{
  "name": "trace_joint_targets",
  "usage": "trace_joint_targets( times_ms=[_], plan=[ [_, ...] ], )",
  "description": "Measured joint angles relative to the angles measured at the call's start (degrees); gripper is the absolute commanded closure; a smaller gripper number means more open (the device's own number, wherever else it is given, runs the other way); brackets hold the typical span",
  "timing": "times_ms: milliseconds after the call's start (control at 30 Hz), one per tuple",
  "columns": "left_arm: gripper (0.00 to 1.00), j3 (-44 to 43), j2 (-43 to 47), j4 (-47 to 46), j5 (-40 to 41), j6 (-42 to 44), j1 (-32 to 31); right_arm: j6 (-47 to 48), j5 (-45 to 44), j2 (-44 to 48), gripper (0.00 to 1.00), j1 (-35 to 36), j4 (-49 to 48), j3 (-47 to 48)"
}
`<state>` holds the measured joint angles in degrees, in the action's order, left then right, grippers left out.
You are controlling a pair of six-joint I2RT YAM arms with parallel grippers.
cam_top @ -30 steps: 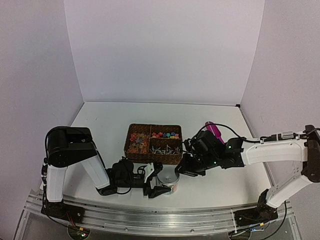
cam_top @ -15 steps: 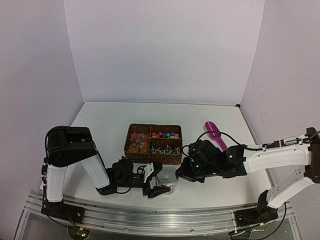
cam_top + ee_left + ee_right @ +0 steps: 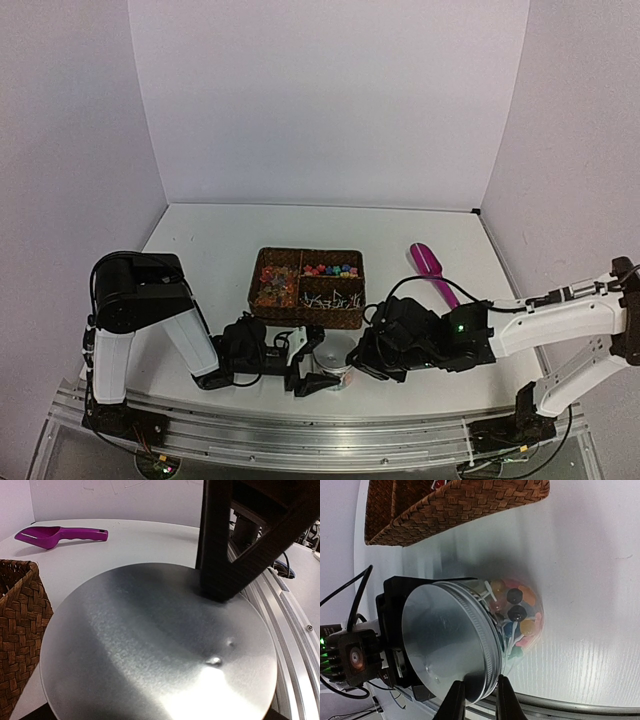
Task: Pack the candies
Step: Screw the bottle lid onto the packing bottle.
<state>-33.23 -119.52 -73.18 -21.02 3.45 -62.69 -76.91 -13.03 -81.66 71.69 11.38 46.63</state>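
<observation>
Candies [image 3: 518, 613], mixed colours, fill clear jar [image 3: 532, 630] under silver lid [image 3: 445, 640]; left gripper [image 3: 316, 368] clamps jar; right gripper [image 3: 479, 700] straddles lid rim, grip unclear.

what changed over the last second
The right gripper moved toward the near edge, to the rim of the lid. The left gripper still holds the jar; the basket stayed put.
</observation>
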Motion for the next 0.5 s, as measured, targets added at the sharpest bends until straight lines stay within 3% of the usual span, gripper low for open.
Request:
trace_joint_targets(
  times_ms=[133,367,500],
  plan=[
    [0.27,0.0,0.0,0.0,-0.2,0.0,0.1,-1.8,0.5,0.0,0.80,1.3,0.0,0.0],
    [0.27,-1.2,-0.2,0.8,4.9,-2.1,2.0,-2.4,15.4,-1.0,0.70,7.7,-0.7,0.0],
    [0.27,-1.2,-0.2,0.8,5.9,-2.3,2.6,-2.5,17.5,1.1,0.66,7.0,-0.6,-0.5]
  ],
)
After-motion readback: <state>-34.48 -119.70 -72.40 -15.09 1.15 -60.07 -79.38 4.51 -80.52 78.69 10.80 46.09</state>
